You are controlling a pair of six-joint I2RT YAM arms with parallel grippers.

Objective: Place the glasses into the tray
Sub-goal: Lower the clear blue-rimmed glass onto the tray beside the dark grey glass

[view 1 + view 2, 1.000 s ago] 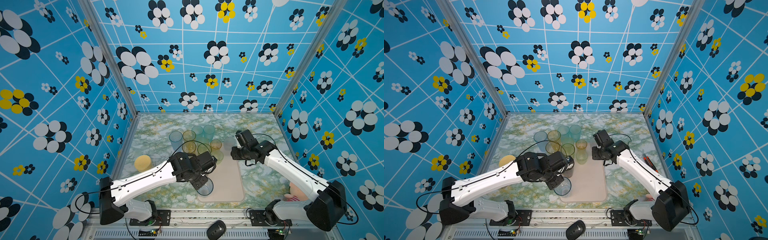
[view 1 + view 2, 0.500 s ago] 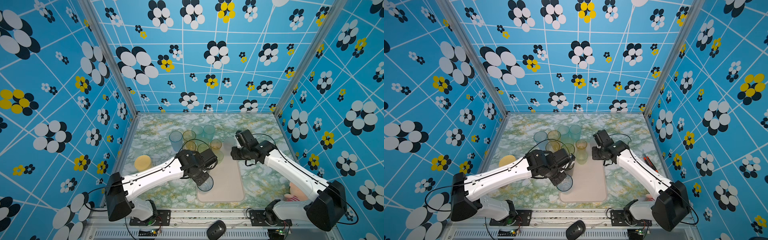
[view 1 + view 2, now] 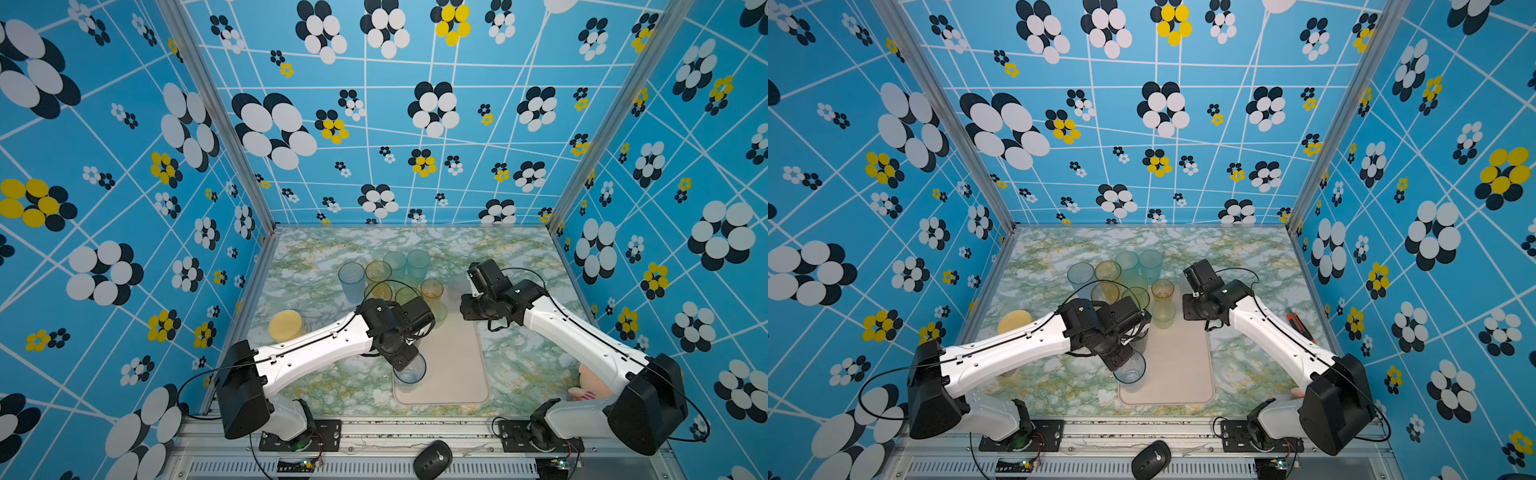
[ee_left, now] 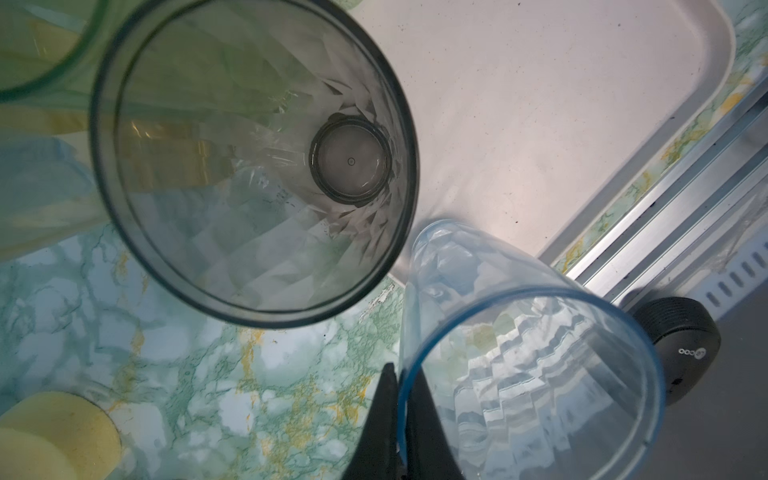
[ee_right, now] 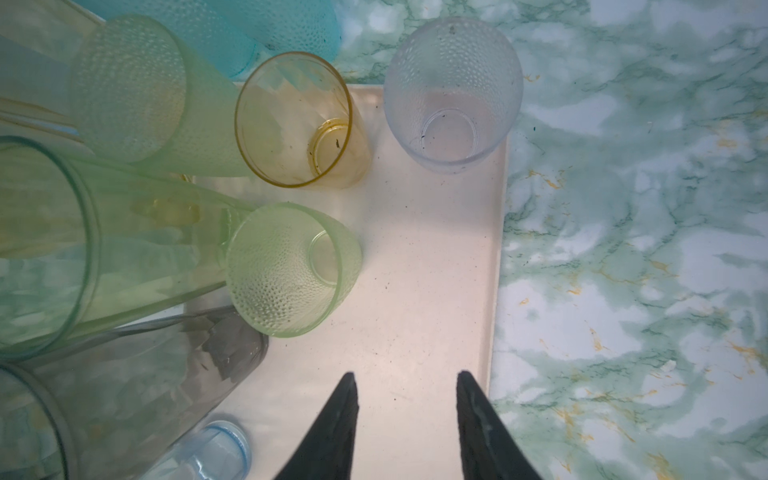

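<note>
green marble table (image 3: pixel 519 365) walled on three sides. the tray (image 3: pixel 453 374) lies bare near and right; glasses (image 3: pixel 417 264) crowd its far left. the left gripper (image 4: pixel 401 419) pinches a blue glass (image 3: pixel 410 372) by the rim, tilted over the tray's near left corner. the right gripper (image 5: pixel 405 415) hangs open, empty. since a second ago the left arm has come down.

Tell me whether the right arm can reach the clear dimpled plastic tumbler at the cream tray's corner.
Probably yes: the open, empty right gripper faces the clear dimpled tumbler, with only bare tray between.
</note>
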